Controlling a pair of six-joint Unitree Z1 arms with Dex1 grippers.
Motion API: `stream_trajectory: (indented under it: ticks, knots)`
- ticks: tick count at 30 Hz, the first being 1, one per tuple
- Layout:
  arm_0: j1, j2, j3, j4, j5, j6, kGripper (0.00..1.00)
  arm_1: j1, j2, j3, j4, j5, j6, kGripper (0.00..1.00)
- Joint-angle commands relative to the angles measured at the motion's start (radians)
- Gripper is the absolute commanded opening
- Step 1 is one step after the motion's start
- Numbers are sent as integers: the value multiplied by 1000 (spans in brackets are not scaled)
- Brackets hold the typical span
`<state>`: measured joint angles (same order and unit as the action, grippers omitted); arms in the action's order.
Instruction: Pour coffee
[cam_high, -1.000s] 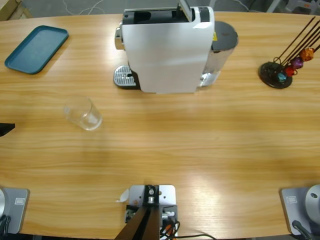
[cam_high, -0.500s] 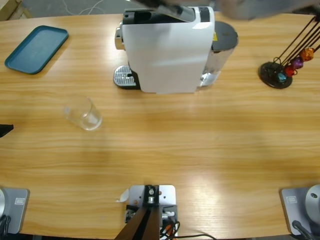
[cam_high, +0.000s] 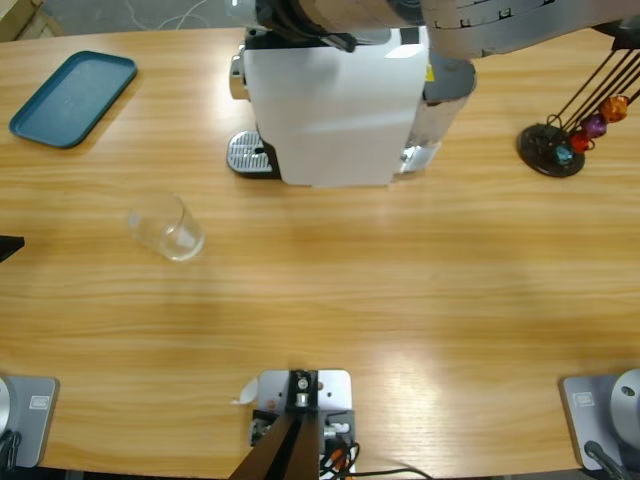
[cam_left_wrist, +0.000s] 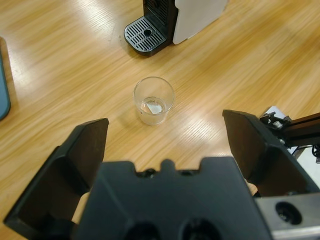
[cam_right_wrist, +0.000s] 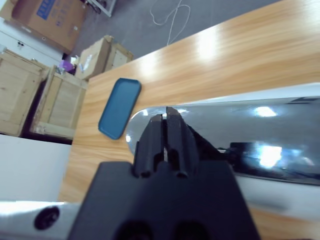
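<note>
A small clear glass tumbler (cam_high: 166, 226) stands on the table in front of and to the left of the white coffee machine (cam_high: 335, 100); no dark coffee shows in it. In the left wrist view the tumbler (cam_left_wrist: 154, 100) sits ahead of my left gripper (cam_left_wrist: 165, 127), which is open and well short of it. Only a black tip of my left gripper (cam_high: 8, 246) shows at the high view's left edge. My right gripper (cam_right_wrist: 165, 121) is shut, its jaws pressed together just over the machine's shiny chrome lid (cam_right_wrist: 260, 135). My right arm (cam_high: 480, 22) reaches in from the top right across the machine's top.
A teal tray (cam_high: 73, 98) lies at the far left corner. A black capsule stand (cam_high: 560, 140) with coloured capsules is at the right. The machine's drip grate (cam_high: 248, 153) faces left. Cardboard boxes and wooden crates (cam_right_wrist: 55, 95) stand on the floor beyond the table.
My right arm has swung in from the top right and now lies over the machine's top, where the raised lever showed before. The tumbler and left gripper stayed put.
</note>
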<state>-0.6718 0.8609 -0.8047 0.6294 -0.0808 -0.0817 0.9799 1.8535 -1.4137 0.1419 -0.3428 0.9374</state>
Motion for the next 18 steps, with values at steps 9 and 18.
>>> stream_trajectory:
  ticks: [9,18]
  knots:
    - [14,7,10,12,-11,-13,1000,20,254,85,113,92,12,0]
    - [23,10,17,12,-11,-13,1000,20,254,80,136,100,15,0]
